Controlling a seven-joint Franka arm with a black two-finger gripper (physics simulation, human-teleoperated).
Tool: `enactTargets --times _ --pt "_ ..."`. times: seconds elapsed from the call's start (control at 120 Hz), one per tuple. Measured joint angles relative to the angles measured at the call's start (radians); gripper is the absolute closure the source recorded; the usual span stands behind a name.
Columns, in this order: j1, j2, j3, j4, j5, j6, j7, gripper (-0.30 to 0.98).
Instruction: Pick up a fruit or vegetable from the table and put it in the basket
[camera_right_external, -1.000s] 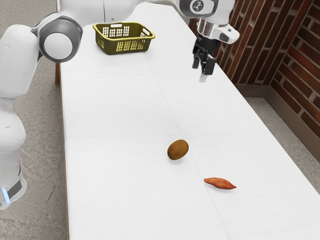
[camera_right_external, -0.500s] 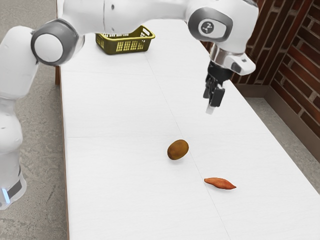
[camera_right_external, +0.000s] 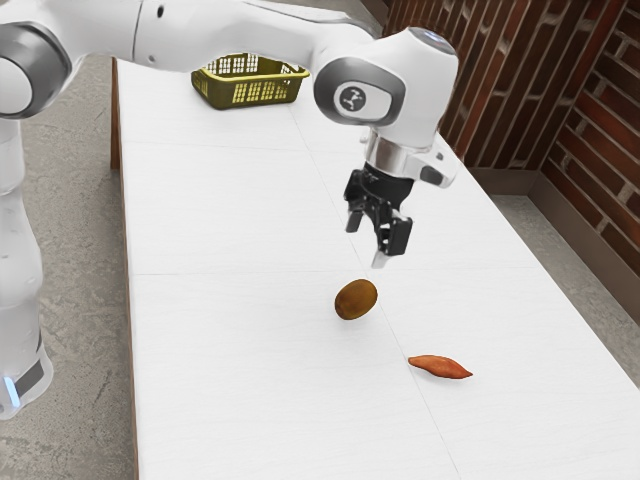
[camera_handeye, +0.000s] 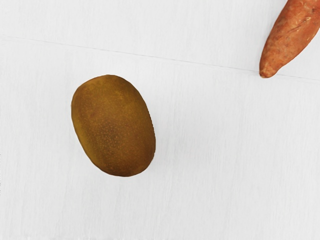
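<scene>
"Claw (camera_right_external: 373, 238)?"
"Spread, empty, above the surface (camera_right_external: 240, 380)."
"Kiwi (camera_right_external: 356, 300)?"
"On the surface, exterior view's half past six from the claw. An off-centre descent could clip its round flank, rolling it."
"Where?"
"Perhaps four o'clock, into the sweet potato (camera_right_external: 440, 367). The basket (camera_right_external: 265, 92) stands well apart, towards eleven."

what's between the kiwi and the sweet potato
Just bare white tabletop with a thin seam running between the kiwi and the sweet potato; both the wrist view and the exterior view show it.
</scene>
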Motion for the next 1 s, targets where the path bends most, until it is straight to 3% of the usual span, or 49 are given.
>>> enactTargets --times 0.183,0.425,1.0 --pt "0.025 -0.053 -0.003 -0.106 -0.004 0.043 -0.096 0.00" --pt "0.008 0.100 0.002 -0.005 0.018 0.088 -0.185 0.00" --pt "0.027 0.127 0.002 -0.168 0.028 0.242 -0.298 0.00"
